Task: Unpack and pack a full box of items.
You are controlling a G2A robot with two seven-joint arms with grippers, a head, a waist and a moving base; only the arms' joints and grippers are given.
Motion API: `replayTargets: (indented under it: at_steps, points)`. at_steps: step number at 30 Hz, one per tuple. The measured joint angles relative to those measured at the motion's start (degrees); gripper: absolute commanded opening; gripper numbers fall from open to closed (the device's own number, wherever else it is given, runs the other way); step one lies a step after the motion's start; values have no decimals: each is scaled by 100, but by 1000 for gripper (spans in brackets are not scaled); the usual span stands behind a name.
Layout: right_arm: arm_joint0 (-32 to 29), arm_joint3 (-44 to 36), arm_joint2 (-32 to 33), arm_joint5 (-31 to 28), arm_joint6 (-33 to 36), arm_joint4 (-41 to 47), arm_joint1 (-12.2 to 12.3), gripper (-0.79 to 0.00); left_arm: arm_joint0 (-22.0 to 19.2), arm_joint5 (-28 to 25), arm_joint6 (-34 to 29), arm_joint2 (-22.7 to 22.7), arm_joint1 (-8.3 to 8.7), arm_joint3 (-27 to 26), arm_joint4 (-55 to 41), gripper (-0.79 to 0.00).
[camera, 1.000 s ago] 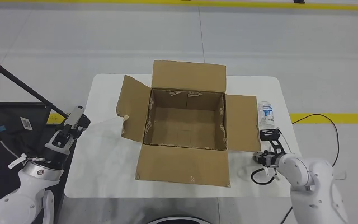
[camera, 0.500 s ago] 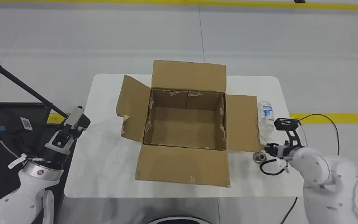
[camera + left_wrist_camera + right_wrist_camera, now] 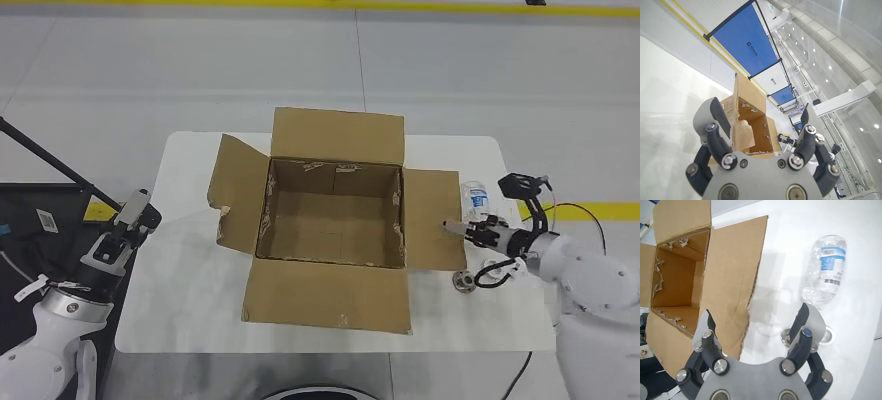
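In the top view, an open cardboard box [image 3: 335, 215] is seen at the middle of a white table [image 3: 190, 300], its four flaps folded outward. A clear plastic bottle [image 3: 476, 200] is laid on its side just beside the box's right flap. A small round metal piece [image 3: 463, 281] is found near the front corner of that same flap, apart from the bottle. The right claw [image 3: 465, 231] is held raised over the outer edge of the box's right flap, between the bottle and the metal piece, and is pointed toward the box. The left claw [image 3: 140, 211] is held well to the left of the box, at the table's edge.

In the left wrist view, the left claw [image 3: 762, 115] is shown spread wide, with nothing between its fingers [image 3: 721, 115]. The box [image 3: 753, 106] is seen beyond it, well apart from it, with torn paper along its rim.

In the right wrist view, the right claw [image 3: 756, 313] is shown spread wide, with nothing gripped. The box [image 3: 677, 279] is seen to one side, its flap [image 3: 736, 275] reaching toward the claw. The bottle [image 3: 826, 270] is lying on the table [image 3: 791, 237] beside that flap. The metal piece [image 3: 828, 335] is partly hidden behind one finger [image 3: 800, 317].
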Motion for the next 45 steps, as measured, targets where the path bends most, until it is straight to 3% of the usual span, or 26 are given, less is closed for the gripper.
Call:
replayTargets:
  at_steps: [9, 27, 38, 45]
  points:
    - [103, 99, -463, -267, -64, 395, 37, 0, 0, 0, 0, 0, 0, 0, 0, 0]
    - [536, 137, -1179, -50, -212, 93, 122, 0, 0, 0, 0, 0, 0, 0, 0, 0]
    - [113, -928, -180, 227, -100, -103, 288, 0, 0, 0, 0, 0, 0, 0, 0, 0]
    - [75, -1014, -121, 191, -52, -79, 299, 0, 0, 0, 0, 0, 0, 0, 0, 0]
